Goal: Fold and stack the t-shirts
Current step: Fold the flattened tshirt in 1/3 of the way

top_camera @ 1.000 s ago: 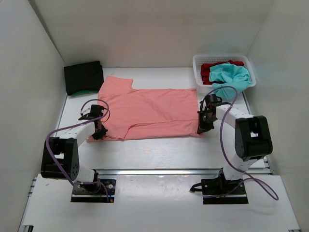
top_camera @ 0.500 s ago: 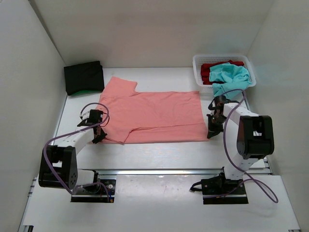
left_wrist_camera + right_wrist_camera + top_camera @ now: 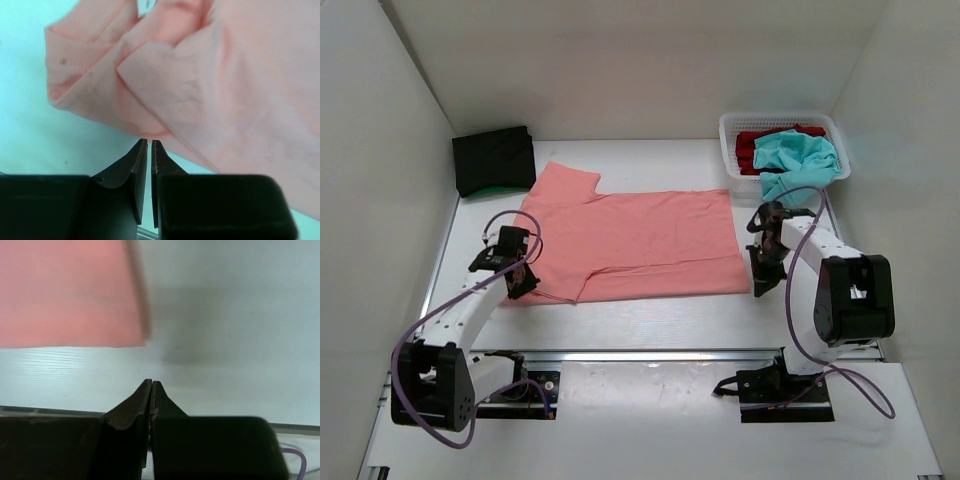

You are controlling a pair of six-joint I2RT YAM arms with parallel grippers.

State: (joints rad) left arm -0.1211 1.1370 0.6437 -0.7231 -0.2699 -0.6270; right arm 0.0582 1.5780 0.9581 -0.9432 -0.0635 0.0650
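We see the salmon-pink t-shirt [image 3: 640, 240] spread flat mid-desk [image 3: 650, 312], its near-left corner folded over. Left gripper [image 3: 149, 142]: jaws closed, empty, just above that folded edge. Right gripper [image 3: 151, 383]: jaws fully closed, empty, over bare desk just off the shirt's near-right corner. Teal t-shirt [image 3: 802, 155] and red t-shirt [image 3: 748, 146] sit in the basket [image 3: 729, 128]. Black t-shirt [image 3: 494, 158] is folded far-left.

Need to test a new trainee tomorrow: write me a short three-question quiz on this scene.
1. True or false: the right pincer is shut and holds nothing.
2. Which t-shirt lies spread out on the table? A teal; B salmon-pink; C black.
3. Fill in: the teal t-shirt lies in the white ____.
Key: 1 true; 2 B, the salmon-pink t-shirt; 3 basket.
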